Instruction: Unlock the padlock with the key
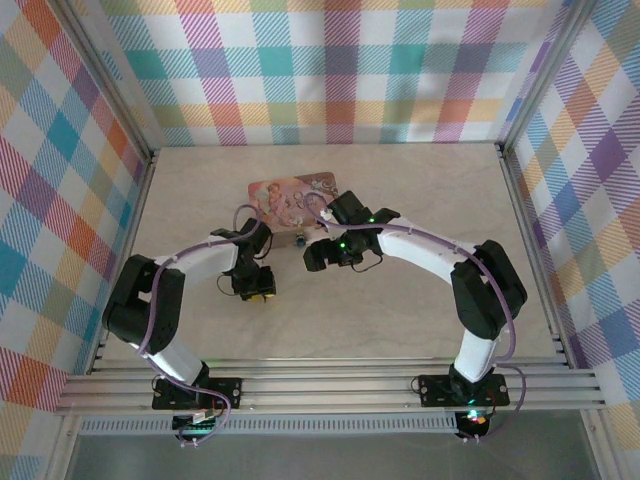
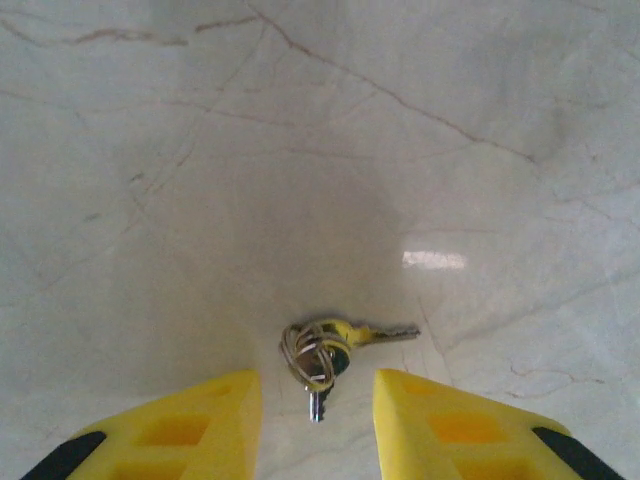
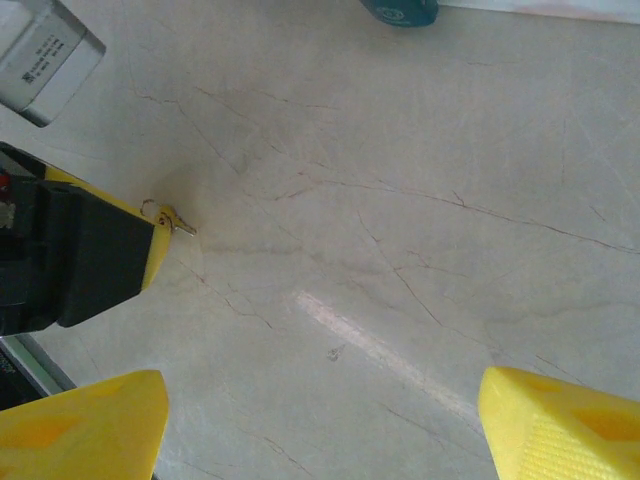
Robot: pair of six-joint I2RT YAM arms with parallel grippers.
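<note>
Where the left arm curls inward, the left gripper (image 2: 318, 440) hangs low over the table (image 2: 200, 150) with its yellow fingers (image 2: 200, 430) parted, pinching nothing. The key (image 2: 325, 350) lies flat on its ring just ahead of the gap, one blade pointing to 3 o'clock, another to 6. In the right wrist view the padlock (image 3: 402, 10) sits at 12 o'clock, cut by the frame edge. The right gripper (image 3: 320, 430) is spread wide, gripping nothing.
</note>
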